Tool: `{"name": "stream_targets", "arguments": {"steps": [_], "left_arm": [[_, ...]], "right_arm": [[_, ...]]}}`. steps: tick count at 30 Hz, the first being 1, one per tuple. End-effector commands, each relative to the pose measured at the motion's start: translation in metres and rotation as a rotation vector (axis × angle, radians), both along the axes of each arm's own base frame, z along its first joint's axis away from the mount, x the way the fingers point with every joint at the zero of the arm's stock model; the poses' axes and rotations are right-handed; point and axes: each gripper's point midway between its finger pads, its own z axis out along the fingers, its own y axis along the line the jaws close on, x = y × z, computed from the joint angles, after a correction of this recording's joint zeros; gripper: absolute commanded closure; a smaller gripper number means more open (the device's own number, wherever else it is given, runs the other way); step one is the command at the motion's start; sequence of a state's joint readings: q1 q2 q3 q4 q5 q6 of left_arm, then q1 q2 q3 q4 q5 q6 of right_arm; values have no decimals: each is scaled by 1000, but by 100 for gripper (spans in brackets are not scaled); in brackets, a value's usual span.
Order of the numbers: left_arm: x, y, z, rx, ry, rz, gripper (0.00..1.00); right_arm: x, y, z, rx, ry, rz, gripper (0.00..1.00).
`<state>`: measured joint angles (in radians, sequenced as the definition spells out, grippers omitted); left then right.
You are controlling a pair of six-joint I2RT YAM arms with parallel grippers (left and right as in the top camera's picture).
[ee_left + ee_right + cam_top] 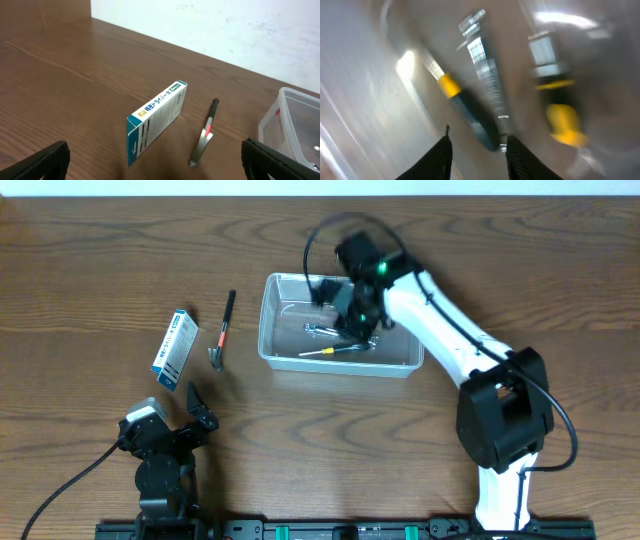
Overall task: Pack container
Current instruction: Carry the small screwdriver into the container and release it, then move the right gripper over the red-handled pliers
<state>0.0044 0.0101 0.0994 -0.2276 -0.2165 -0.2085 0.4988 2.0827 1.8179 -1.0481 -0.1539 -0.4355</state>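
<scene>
The clear plastic container [345,366] stands at the table's middle and also shows at the right edge of the left wrist view [295,125]. My right gripper [357,315] reaches down inside it, partly open. In the blurred right wrist view its fingers [477,160] straddle the end of a dark-handled screwdriver with a yellow collar [465,110], next to a shiny metal tool [485,65]. My left gripper [197,408] is open and empty at the front left. Its view [160,172] looks at a small hammer [205,135].
A blue-and-white cardboard box [175,340] lies left of the container, also in the left wrist view [157,117]. The small hammer [222,330], with a black handle and red band, lies between box and container. A yellow-tipped tool [335,350] lies in the tub.
</scene>
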Motion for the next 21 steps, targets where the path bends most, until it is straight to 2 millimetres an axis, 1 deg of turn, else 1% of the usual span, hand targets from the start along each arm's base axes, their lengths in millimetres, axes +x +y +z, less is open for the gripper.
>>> {"name": "stream_targets", "arguments": {"steps": [1, 3, 5, 8, 9, 10, 11, 12, 14, 17, 18, 21], "left_arm": [[0, 0, -12, 10, 30, -2, 2], [0, 0, -12, 10, 30, -2, 2], [0, 0, -12, 10, 30, -2, 2], [0, 0, -12, 10, 30, -2, 2], [0, 0, -12, 10, 30, -2, 2], [0, 0, -12, 10, 30, -2, 2], [0, 0, -12, 10, 30, -2, 2], [0, 0, -12, 10, 30, -1, 2], [0, 0, -12, 10, 30, -2, 2], [0, 0, -12, 10, 30, -1, 2], [0, 0, -12, 10, 30, -2, 2], [0, 0, -12, 10, 30, -2, 2]], "right_arm": [[43, -33, 62, 34, -92, -404, 59], [52, -60, 89, 47, -98, -575, 57], [57, -86, 107, 69, -85, -705, 54], [59, -129, 122, 73, -60, -850, 50], [58, -144, 123, 63, -51, -879, 47], [56, -159, 123, 51, -37, -910, 42], [54, -173, 121, 38, -21, -940, 27], [51, -184, 120, 25, -5, -965, 20], [42, -210, 114, -1, 41, -1036, 17], [31, -245, 106, -12, 111, -1214, 19], [29, -252, 105, -15, 118, -1243, 20], [22, -283, 100, -64, 120, -1387, 20]]}}
